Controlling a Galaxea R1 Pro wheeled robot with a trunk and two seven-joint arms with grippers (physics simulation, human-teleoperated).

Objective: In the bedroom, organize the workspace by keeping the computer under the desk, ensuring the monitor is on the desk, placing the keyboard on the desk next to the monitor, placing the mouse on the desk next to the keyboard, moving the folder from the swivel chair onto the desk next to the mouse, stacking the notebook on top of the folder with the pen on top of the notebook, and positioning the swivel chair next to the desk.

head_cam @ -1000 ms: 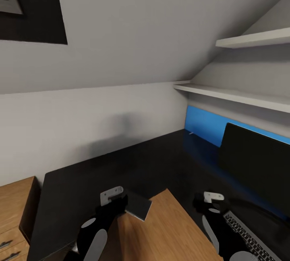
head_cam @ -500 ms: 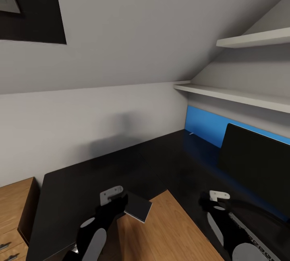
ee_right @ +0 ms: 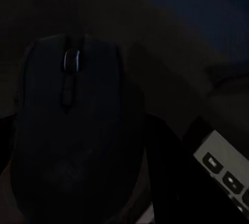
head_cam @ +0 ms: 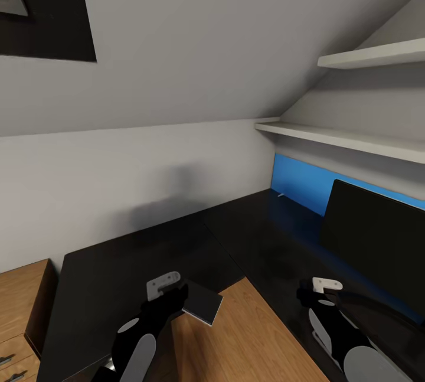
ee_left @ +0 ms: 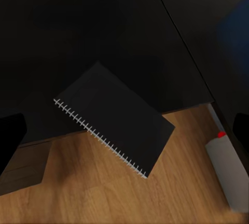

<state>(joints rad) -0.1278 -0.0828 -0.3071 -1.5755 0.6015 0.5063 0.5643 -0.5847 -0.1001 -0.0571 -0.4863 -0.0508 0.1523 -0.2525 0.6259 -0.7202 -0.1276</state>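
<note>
My left gripper (head_cam: 180, 298) is open above a small dark spiral notebook (head_cam: 202, 304), which lies jutting over the inner edge of the black desk (head_cam: 147, 258). In the left wrist view the notebook (ee_left: 114, 123) hangs half over the desk (ee_left: 78, 27) and half over wood floor. My right gripper (head_cam: 314, 300) hovers low over the desk in front of the black monitor (head_cam: 378, 240). The right wrist view is dark. A black mouse (ee_right: 72, 130) with a scroll wheel sits close between the fingers, and keys of the keyboard (ee_right: 220, 169) show beside it. My right arm hides the keyboard in the head view.
A bright blue back panel (head_cam: 298, 184) runs behind the monitor. Two white wall shelves (head_cam: 354, 143) hang above it under a sloped ceiling. An oak drawer unit (head_cam: 20, 299) stands left of the desk. Wood floor (head_cam: 236, 340) lies between my arms. A pale cylinder with a red tip (ee_left: 228, 177) lies below.
My right arm has moved right and a little lower toward the monitor, and it now covers the keyboard that showed earlier. The left arm and the notebook have stayed put.
</note>
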